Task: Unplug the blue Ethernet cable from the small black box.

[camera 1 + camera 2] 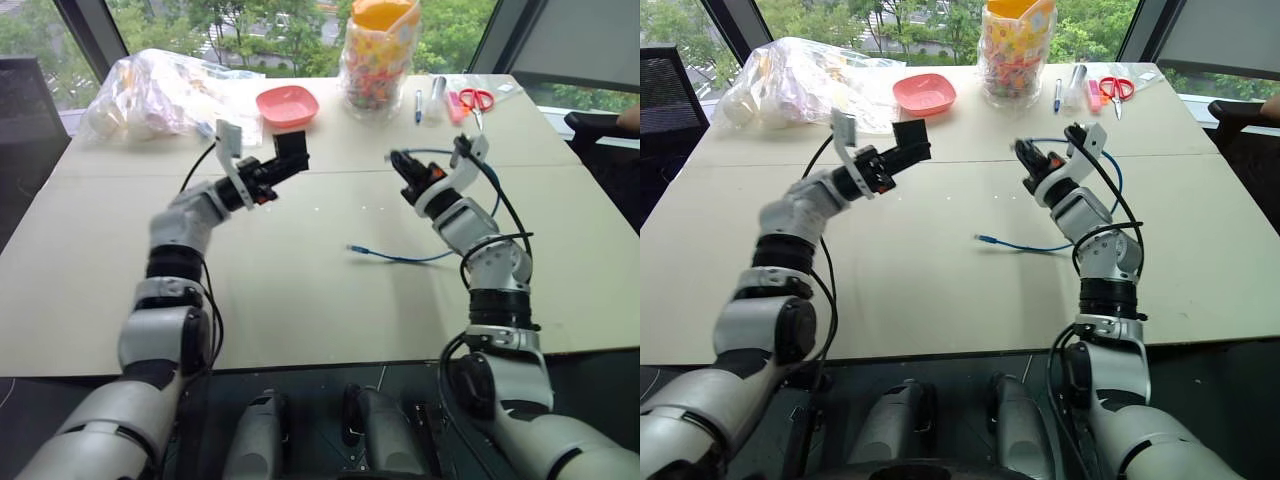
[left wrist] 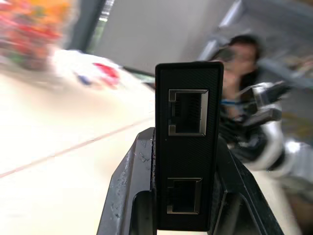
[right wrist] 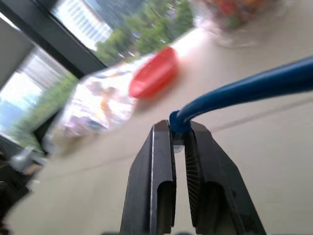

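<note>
Left claw clamped on the small black box, held up above the surface, left of centre; both sockets on its face are bare. Right claw clamped on one end of the blue Ethernet cable, well apart from the box. Cable loops back round the right arm; its other plug lies on the surface mid-right.
</note>
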`<action>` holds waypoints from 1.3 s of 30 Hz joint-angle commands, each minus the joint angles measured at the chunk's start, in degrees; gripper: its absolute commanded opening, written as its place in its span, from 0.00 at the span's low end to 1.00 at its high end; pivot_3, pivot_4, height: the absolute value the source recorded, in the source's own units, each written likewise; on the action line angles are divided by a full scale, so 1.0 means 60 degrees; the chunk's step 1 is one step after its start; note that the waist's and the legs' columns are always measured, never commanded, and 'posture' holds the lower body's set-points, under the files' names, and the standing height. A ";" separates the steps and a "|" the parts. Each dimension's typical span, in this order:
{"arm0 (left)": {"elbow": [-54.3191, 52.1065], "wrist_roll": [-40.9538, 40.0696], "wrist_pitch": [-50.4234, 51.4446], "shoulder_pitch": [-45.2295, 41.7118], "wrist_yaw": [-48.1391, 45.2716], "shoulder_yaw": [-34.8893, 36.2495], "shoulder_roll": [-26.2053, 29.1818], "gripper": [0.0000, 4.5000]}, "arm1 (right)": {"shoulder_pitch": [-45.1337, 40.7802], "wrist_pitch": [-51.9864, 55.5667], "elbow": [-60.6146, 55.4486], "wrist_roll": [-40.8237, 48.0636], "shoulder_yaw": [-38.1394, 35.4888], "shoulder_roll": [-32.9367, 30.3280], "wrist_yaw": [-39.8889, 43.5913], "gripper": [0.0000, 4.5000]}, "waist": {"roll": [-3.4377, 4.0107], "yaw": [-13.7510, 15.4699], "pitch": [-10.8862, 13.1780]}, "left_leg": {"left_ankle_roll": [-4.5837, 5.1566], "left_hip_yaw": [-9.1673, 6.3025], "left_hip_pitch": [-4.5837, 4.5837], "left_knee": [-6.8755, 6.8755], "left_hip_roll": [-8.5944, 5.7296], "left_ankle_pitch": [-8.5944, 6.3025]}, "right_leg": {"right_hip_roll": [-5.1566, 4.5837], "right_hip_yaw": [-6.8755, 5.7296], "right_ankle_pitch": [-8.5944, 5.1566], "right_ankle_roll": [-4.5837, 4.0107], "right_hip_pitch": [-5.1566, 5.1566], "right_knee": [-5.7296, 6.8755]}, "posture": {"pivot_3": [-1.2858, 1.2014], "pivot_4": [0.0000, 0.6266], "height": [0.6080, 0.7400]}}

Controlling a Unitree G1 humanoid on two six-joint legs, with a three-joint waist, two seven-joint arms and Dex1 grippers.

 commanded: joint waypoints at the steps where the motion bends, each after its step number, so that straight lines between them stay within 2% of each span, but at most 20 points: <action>1: -0.0177 0.0956 -0.1949 0.0135 0.1092 -0.0507 -0.0330 0.12 | -0.0315 -0.0876 0.0841 -0.1107 0.0232 -0.0517 0.0361 0.01 | 0.0000 -0.0031 0.0000 | 0.0003 0.0003 -0.0008 0.0000 0.0000 -0.0001 | 0.0002 0.0001 0.0001 -0.0001 -0.0009 0.0000 | 0.52 0.24 1.00; 6: 0.0342 0.1293 -0.2809 0.0338 0.2099 -0.0659 -0.1006 0.12 | -0.0429 -0.1505 0.1549 -0.1734 0.0155 -0.0655 0.0616 0.45 | 0.0000 -0.0086 0.0000 | 0.0006 0.0025 -0.0017 0.0000 0.0003 -0.0001 | 0.0026 0.0004 -0.0006 0.0015 -0.0027 0.0007 | 0.52 0.24 1.00; 11: 0.1309 0.1639 -0.3663 0.0024 0.2723 -0.0770 -0.1205 0.12 | 0.0022 -0.0960 0.0660 -0.1860 0.0394 -0.0539 0.0914 0.99 | 0.0000 -0.0056 0.0000 | 0.0006 0.0023 -0.0006 0.0005 0.0009 0.0000 | 0.0031 0.0002 -0.0005 0.0014 -0.0023 0.0018 | 0.52 0.24 1.00; 15: 0.2519 0.2225 -0.4470 -0.0296 0.3190 -0.1115 -0.1394 0.12 | 0.1636 -0.0480 -0.2434 -0.2438 0.1970 -0.0717 0.1784 0.99 | -0.0001 -0.0002 -0.0002 | 0.0008 -0.0003 -0.0019 0.0004 0.0011 -0.0001 | 0.0026 0.0001 -0.0007 0.0017 -0.0025 0.0010 | 0.52 0.24 1.00; 19: 0.3372 0.2526 -0.4981 -0.0396 0.3292 -0.1262 -0.1597 0.12 | 0.2243 -0.0049 -0.3834 -0.2146 0.1868 -0.0571 0.1827 0.99 | -0.0001 0.0021 -0.0002 | 0.0015 -0.0004 -0.0025 0.0007 0.0008 -0.0006 | 0.0008 -0.0003 -0.0009 0.0022 -0.0024 0.0007 | 0.52 0.24 1.00; 21: 0.3632 0.2550 -0.5075 -0.0450 0.3292 -0.1240 -0.1647 0.35 | 0.2325 0.0010 -0.4073 -0.2191 0.1826 -0.0546 0.1790 1.00 | -0.0001 0.0006 -0.0001 | 0.0015 -0.0001 -0.0028 0.0018 0.0008 -0.0006 | 0.0000 -0.0004 -0.0003 0.0032 -0.0024 0.0002 | 0.52 0.24 1.00; 22: 0.3725 0.2572 -0.5112 -0.0455 0.3279 -0.1237 -0.1658 0.41 | 0.2346 0.0003 -0.4129 -0.2178 0.1752 -0.0527 0.1772 1.00 | -0.0002 0.0001 -0.0001 | 0.0015 -0.0001 -0.0027 0.0024 0.0009 -0.0006 | -0.0002 -0.0004 0.0001 0.0035 -0.0022 0.0001 | 0.52 0.24 1.00; 28: 0.3683 0.2460 -0.4814 -0.0278 0.2592 -0.1160 -0.1457 0.96 | 0.2349 -0.0142 -0.4144 -0.2256 0.1477 -0.0496 0.1729 1.00 | -0.0002 -0.0030 -0.0002 | 0.0013 -0.0008 -0.0023 0.0020 0.0015 -0.0007 | -0.0001 -0.0012 0.0001 0.0032 -0.0021 0.0000 | 0.52 0.24 1.00; 29: 0.3376 0.2322 -0.4601 -0.0180 0.2264 -0.1121 -0.1326 0.99 | 0.2383 -0.0154 -0.4172 -0.2267 0.1456 -0.0537 0.1772 1.00 | -0.0002 -0.0034 -0.0002 | 0.0013 -0.0007 -0.0023 0.0018 0.0015 -0.0007 | 0.0001 -0.0012 0.0001 0.0031 -0.0021 0.0001 | 0.52 0.24 1.00; 31: 0.2449 0.1981 -0.3989 0.0114 0.1553 -0.1037 -0.0986 0.99 | 0.2492 -0.0149 -0.4292 -0.2266 0.1418 -0.0621 0.1864 1.00 | -0.0002 -0.0044 -0.0002 | 0.0013 -0.0005 -0.0024 0.0015 0.0014 -0.0007 | 0.0007 -0.0012 0.0002 0.0031 -0.0024 0.0000 | 0.52 0.24 1.00; 34: 0.0174 0.1453 -0.2474 0.0947 0.0602 -0.1133 -0.0312 0.99 | 0.2709 -0.0084 -0.4521 -0.2183 0.1362 -0.0774 0.2073 1.00 | -0.0001 -0.0064 -0.0002 | 0.0013 -0.0005 -0.0022 0.0012 0.0019 -0.0007 | 0.0012 -0.0009 0.0002 0.0028 -0.0026 0.0004 | 0.52 0.24 1.00; 36: -0.2172 0.0671 -0.0588 0.1834 -0.0119 -0.1224 0.0398 0.99 | 0.2945 0.0005 -0.4776 -0.2121 0.1408 -0.0983 0.2403 1.00 | 0.0001 -0.0082 -0.0002 | 0.0013 -0.0005 -0.0022 0.0012 0.0028 -0.0007 | 0.0016 -0.0008 0.0002 0.0027 -0.0027 0.0005 | 0.52 0.24 1.00; 39: -0.4655 -0.0175 0.1604 0.2813 -0.0549 -0.1339 0.1279 0.99 | 0.3180 0.0117 -0.5028 -0.2023 0.1391 -0.1176 0.2736 1.00 | 0.0004 -0.0036 -0.0004 | 0.0013 -0.0006 -0.0021 0.0014 0.0031 -0.0006 | 0.0015 -0.0001 0.0001 0.0026 -0.0026 0.0011 | 0.52 0.24 1.00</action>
